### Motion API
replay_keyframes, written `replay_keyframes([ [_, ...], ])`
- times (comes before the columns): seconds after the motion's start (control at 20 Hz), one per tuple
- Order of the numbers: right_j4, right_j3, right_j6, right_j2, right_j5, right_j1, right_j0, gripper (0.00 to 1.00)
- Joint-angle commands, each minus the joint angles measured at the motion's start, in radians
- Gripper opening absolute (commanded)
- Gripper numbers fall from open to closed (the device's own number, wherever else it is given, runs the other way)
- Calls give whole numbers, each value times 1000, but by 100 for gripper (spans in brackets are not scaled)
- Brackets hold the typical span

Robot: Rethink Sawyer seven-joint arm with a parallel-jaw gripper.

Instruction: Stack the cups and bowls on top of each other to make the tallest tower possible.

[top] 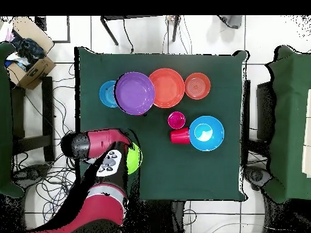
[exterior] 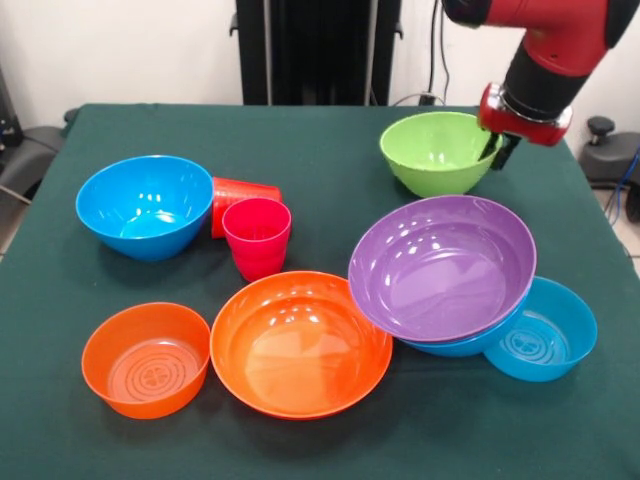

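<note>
Gripper (exterior: pixel 497 150) sits at the lime green bowl's (exterior: pixel 436 150) rim near the table's (exterior: pixel 320 200) far edge; whether it grips cannot be told. Remaining bowls and cups lie unstacked, except the purple bowl resting on a blue one.

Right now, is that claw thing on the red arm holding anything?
Gripper: at the rim of the glossy lime green plastic bowl; whether the jaws are closed on it cannot be told.
</note>
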Motion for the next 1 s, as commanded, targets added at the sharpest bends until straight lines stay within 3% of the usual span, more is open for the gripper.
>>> replay_keyframes([
  [0.05, 41, -93, 75, 84, 145, -64, -43, 0],
  [0.6, 59, -141, 56, 100, 289, -137, -92, 0],
  [0.8, 50, -209, 58, 90, 355, -119, -105, 0],
  [1.0, 39, -320, 63, 85, 382, -51, -123, 0],
])
